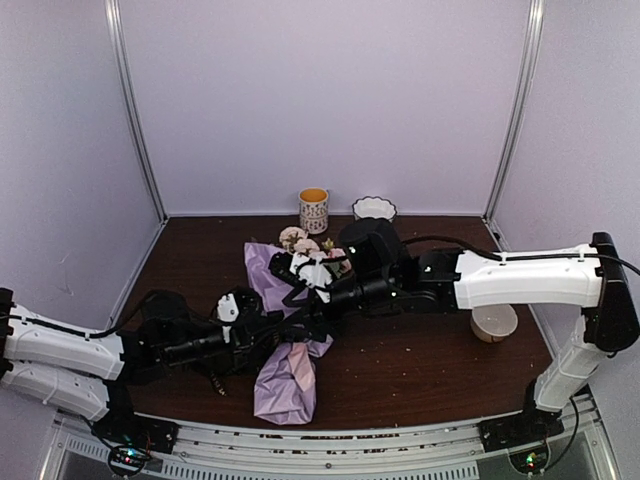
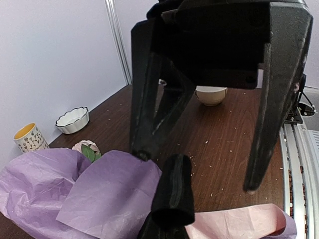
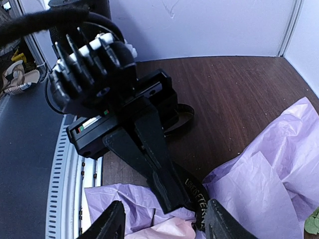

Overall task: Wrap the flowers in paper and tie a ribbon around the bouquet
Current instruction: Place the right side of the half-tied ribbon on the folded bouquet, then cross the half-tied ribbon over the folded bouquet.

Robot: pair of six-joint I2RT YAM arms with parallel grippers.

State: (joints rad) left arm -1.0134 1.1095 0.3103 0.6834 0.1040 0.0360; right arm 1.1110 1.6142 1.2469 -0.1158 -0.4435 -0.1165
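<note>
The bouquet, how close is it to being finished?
Roughly done: the flowers lie in loosely gathered paper, with their heads poking out. In hand: the left gripper is shut on the ribbon, and the right gripper is open, with a finger on either side of it. Left: no ribbon looks tied around the paper yet.

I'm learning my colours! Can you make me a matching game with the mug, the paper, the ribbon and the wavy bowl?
Things:
1. mug
2. paper
3. ribbon
4. wavy bowl

Colours:
A. black with pale letters
B. lilac purple
C. white all over
D. yellow inside

Right pairs: 1-D, 2-B, 3-A, 4-C
</note>
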